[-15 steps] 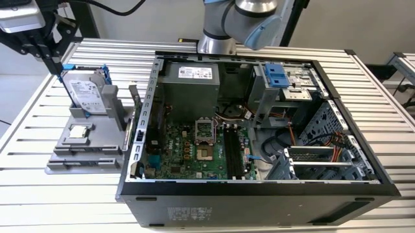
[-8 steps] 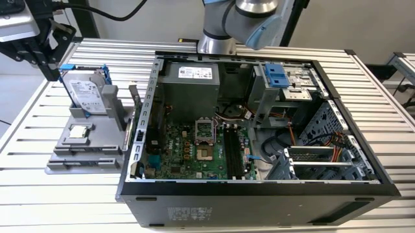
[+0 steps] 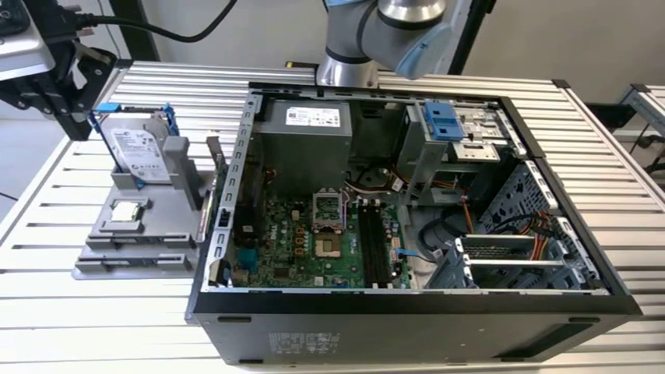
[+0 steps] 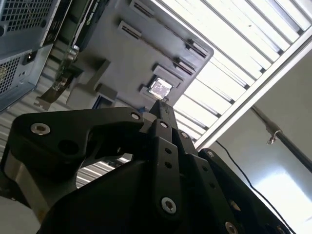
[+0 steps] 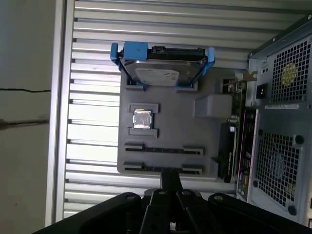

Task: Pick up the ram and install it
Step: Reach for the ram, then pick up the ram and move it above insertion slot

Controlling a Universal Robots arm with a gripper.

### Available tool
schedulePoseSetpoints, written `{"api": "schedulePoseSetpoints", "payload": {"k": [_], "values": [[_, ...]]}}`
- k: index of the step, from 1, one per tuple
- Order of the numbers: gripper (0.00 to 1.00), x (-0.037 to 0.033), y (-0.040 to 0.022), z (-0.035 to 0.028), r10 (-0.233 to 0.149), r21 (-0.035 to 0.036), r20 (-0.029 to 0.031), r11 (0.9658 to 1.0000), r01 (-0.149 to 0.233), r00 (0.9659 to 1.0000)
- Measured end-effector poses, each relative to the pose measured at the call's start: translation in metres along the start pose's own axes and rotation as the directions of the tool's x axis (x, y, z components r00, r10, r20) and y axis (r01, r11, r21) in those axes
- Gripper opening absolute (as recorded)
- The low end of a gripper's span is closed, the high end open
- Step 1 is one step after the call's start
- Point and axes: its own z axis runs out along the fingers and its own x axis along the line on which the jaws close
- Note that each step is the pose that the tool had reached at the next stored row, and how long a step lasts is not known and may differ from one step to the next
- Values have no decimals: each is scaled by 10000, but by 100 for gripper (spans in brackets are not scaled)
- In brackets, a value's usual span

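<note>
My gripper [image 3: 73, 125] hangs above the table at the exterior view's far left, high over the grey parts holder [image 3: 156, 226]. Its black fingers [image 5: 170, 179] are pressed together in both wrist views, with nothing seen between them; the tips [image 4: 163, 109] point down at the holder. The holder's two long slots [image 5: 163, 149] each show a thin dark line, and I cannot tell whether either is the ram seen on edge. The motherboard's black slots [image 3: 371, 241] lie inside the open computer case [image 3: 416, 304].
On the holder, a silver hard drive [image 5: 161, 73] stands in a blue frame and a square processor chip [image 5: 142, 119] lies flat. A dark card with a metal bracket [image 5: 232, 146] stands on edge between holder and case. The slatted table [image 3: 104, 327] stretches around.
</note>
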Motion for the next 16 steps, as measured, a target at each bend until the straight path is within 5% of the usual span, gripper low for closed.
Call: {"api": "schedulePoseSetpoints", "payload": {"k": [10, 16], "values": [[0, 12, -177, 11, 0, 0, -1, 10000, 0, 10000], [0, 12, -188, 14, 0, 0, 0, 10000, 0, 10000]]}}
